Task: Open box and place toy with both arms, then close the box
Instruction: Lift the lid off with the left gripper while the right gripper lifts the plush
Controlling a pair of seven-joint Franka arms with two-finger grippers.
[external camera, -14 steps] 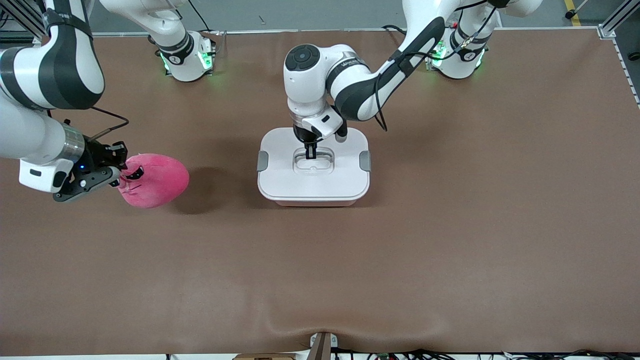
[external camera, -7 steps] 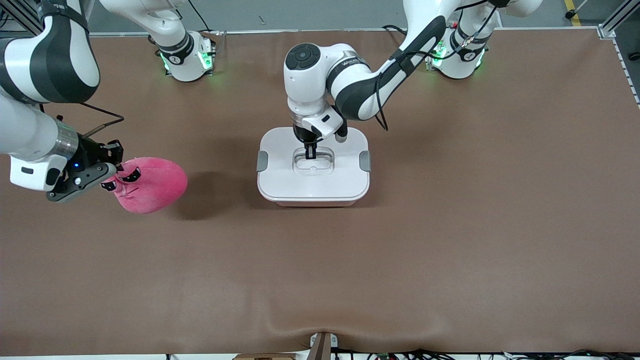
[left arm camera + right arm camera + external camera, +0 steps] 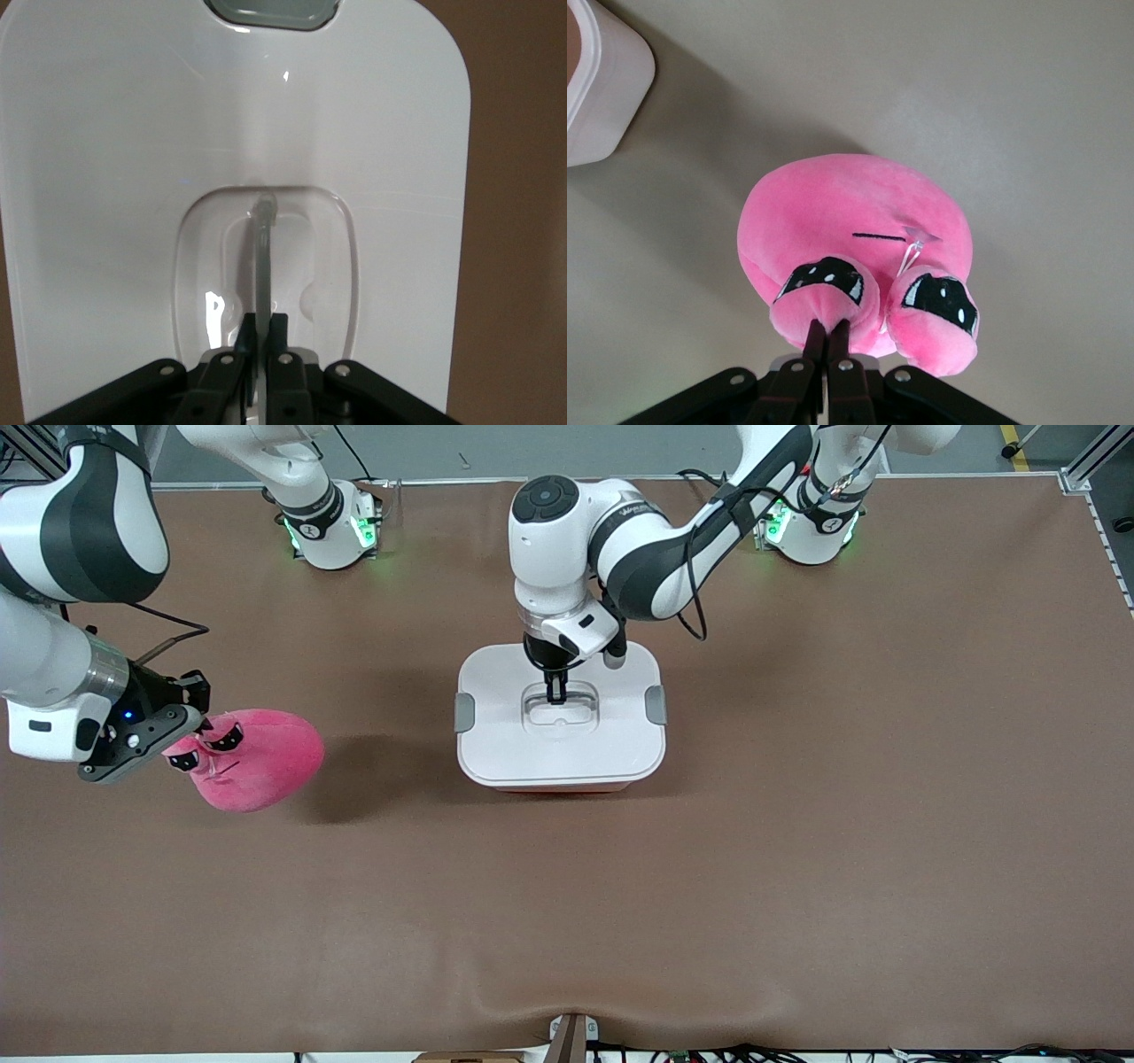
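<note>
Box (image 3: 560, 726) at the table's (image 3: 797, 868) centre, lid lifted just off it, its grey side clips (image 3: 464, 712) facing the two ends of the table; its long axis runs from one arm's end of the table to the other. Left gripper (image 3: 556, 688) reaches down into the clear recessed handle (image 3: 560, 713) at the middle of the lid. Front view gives only the black fingertips entering the recess; left wrist view adds the detail, showing the left gripper (image 3: 261, 332) with its fingers (image 3: 278, 329) pressed together on the thin clear bar of the handle (image 3: 263, 257), which stands on edge between them, and one clip (image 3: 270, 11) at the lid's rim.

Toy (image 3: 252, 759) is held toward the right arm's end of the table, well apart from the box and slightly nearer the front camera. Right gripper (image 3: 182, 737) is at the end of the toy that points away from the box. Front view shows the plush's rounded bulk pointing toward the box, its long axis roughly in line with the box's. Right wrist view also shows the right gripper (image 3: 827, 341) pinching one of the two eye-marked lobes (image 3: 824, 288), a thin dark mouth line (image 3: 877, 235), and a corner of the box (image 3: 602, 88). The toy is lifted off the table.
</note>
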